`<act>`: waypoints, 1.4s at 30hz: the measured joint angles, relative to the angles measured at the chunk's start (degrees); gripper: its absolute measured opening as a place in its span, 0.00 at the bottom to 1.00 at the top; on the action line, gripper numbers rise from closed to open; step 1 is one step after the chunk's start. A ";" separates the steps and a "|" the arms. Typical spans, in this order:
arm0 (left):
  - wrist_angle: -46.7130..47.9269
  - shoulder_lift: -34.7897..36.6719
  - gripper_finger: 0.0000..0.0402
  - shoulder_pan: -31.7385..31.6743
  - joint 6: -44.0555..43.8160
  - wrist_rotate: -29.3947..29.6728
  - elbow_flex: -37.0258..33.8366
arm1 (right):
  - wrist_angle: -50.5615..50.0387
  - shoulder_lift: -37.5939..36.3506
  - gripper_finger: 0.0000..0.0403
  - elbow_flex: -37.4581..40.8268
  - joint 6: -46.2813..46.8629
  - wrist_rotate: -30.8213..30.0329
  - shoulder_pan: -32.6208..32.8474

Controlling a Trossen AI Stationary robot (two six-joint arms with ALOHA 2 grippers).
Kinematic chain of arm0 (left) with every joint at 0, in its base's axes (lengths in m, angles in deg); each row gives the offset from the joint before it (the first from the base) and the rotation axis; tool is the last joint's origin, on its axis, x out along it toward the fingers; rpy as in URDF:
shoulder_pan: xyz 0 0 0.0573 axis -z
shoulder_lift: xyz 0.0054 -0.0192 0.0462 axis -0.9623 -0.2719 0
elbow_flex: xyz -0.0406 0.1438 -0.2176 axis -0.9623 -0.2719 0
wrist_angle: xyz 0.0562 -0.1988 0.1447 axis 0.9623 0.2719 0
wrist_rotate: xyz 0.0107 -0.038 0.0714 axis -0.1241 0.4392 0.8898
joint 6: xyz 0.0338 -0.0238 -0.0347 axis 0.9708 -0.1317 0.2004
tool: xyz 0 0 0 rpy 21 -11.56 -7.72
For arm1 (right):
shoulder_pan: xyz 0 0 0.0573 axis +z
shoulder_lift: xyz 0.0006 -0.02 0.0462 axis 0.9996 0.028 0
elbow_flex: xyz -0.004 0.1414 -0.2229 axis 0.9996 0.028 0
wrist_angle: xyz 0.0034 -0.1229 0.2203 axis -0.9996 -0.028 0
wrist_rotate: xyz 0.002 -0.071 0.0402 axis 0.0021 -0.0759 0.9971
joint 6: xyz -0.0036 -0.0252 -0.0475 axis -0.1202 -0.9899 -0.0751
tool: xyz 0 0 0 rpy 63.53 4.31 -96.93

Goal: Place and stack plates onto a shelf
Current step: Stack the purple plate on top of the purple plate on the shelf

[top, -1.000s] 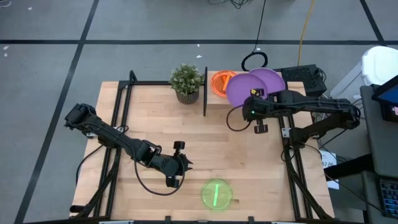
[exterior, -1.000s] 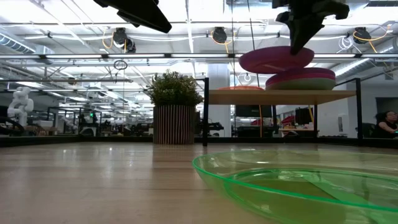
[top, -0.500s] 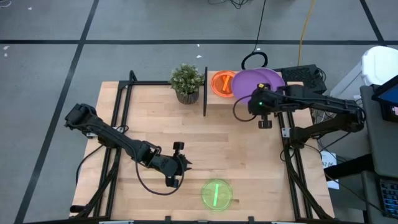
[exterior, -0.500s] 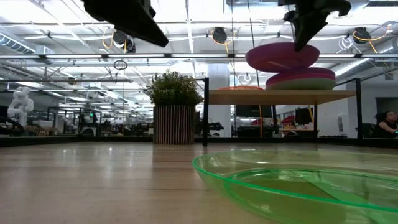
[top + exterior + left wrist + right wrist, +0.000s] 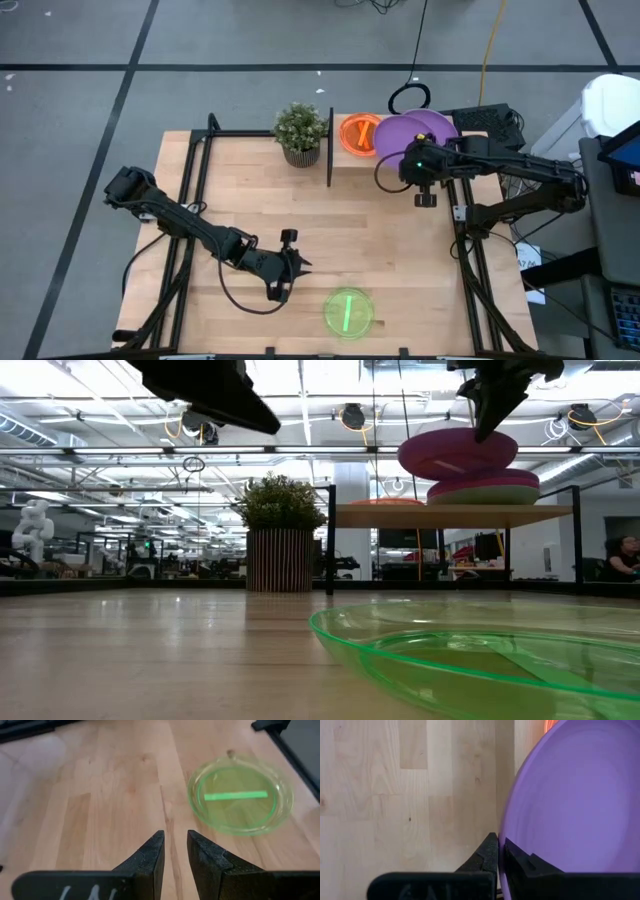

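A purple plate (image 5: 398, 135) is pinched by its rim in the right gripper (image 5: 413, 160) and held above the stack (image 5: 484, 488) at the shelf's (image 5: 450, 513) right end, ready for lowering. The left gripper (image 5: 290, 262), fingers slightly parted and empty, is held near the green plate (image 5: 348, 311) at the table's (image 5: 370, 250) front edge.

You saw a purple plate (image 5: 398, 135), an orange plate (image 5: 356, 134), and a translucent lime green plate (image 5: 348, 311) with a bright green stripe, the last on light wood tabletop (image 5: 250, 190).
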 joint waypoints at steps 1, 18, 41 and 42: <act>-0.38 0.00 0.22 0.00 0.17 -0.04 0.00 | 0.00 0.00 0.00 0.00 0.02 -0.06 0.00; -0.60 0.00 0.22 0.00 0.19 -0.22 0.00 | 0.07 0.00 0.00 0.02 4.52 1.63 0.00; -1.21 0.04 0.22 0.00 0.72 -0.22 0.02 | -4.57 -1.62 0.01 1.18 6.67 -6.53 -5.77; -1.21 0.04 0.22 0.00 0.72 -0.22 0.02 | -4.55 -1.68 0.01 1.70 6.67 -6.47 -6.27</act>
